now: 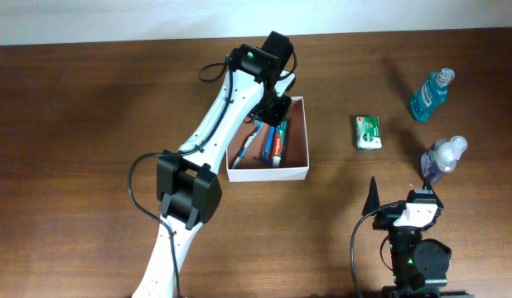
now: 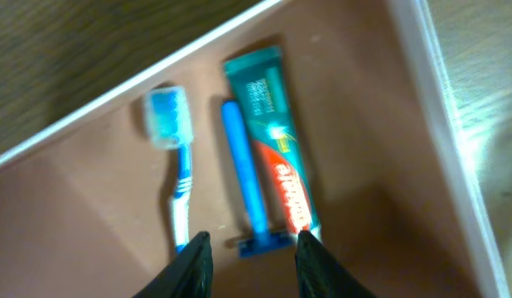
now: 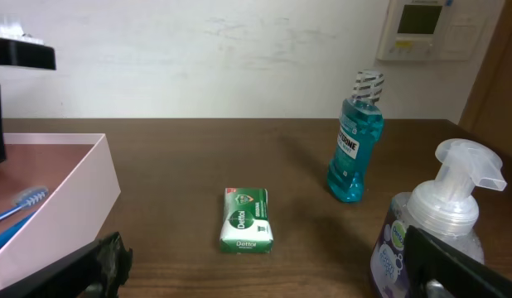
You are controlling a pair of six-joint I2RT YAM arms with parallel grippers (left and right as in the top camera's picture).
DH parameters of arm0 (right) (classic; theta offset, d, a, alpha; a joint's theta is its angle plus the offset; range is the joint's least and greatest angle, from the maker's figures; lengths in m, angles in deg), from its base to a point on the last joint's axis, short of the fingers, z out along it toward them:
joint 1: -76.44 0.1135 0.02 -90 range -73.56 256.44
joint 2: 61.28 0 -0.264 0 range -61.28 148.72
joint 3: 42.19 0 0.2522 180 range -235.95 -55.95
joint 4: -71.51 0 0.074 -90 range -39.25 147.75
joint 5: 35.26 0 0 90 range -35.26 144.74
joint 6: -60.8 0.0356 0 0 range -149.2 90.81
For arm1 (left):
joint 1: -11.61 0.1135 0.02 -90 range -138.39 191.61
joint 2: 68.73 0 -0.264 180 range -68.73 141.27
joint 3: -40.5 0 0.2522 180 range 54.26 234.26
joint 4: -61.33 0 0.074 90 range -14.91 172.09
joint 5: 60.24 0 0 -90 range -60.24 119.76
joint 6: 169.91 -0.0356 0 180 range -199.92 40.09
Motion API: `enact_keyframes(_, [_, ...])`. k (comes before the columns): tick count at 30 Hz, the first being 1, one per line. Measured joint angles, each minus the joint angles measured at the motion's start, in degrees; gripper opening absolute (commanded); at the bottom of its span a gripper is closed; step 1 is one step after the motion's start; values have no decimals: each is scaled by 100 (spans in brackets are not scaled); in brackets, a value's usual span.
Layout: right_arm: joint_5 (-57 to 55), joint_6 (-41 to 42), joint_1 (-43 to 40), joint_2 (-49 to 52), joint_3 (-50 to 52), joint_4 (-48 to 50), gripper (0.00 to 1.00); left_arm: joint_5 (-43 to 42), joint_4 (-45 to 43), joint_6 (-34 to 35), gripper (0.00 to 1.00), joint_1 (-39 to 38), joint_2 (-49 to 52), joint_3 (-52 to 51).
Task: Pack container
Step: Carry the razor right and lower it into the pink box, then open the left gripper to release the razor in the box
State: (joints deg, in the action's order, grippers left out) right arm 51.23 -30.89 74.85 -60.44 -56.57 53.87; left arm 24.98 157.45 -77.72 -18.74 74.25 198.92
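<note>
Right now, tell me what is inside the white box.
A toothbrush, a blue razor and a toothpaste tube lie side by side. Overhead, the left gripper hides a far corner of the box.

1. Green packet (image 3: 246,220), right wrist view: the brand "Dettol" is printed in white on the top face. A smaller line under it is too small to read.
2. Blue mouthwash bottle (image 3: 352,141), right wrist view: dark lettering runs across the label and reads "Listerine".
3. Toothpaste tube (image 2: 277,145) in the container (image 2: 427,91), left wrist view: white lettering sits on the red band and small print on the green end. Both are blurred and cannot be read.
4. Pump bottle (image 3: 426,240), right wrist view: there is a green mark on the purple label, with no legible text.
5. Wall panel (image 3: 426,29), right wrist view: nothing on the display can be read.
</note>
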Motion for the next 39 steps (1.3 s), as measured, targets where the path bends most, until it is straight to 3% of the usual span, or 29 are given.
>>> enact_keyframes(2, [0, -7, 0, 0, 0, 0, 98, 155, 63, 2, 27, 15, 2, -15])
enact_keyframes(23, [0, -2, 0, 0, 0, 2, 98, 332, -144, -398, 23, 444, 7, -811])
enact_keyframes(31, [-2, -2, 0, 0, 0, 2, 98, -125, 730, -437, 25, 415, 42, -142])
enact_keyframes(37, [0, -2, 0, 0, 0, 0, 98, -240, 1390, -468, 57, 417, 42, 1849])
enact_keyframes(39, [0, -4, 0, 0, 0, 2, 98, -258, 1394, -498, 73, 417, 9, 2439])
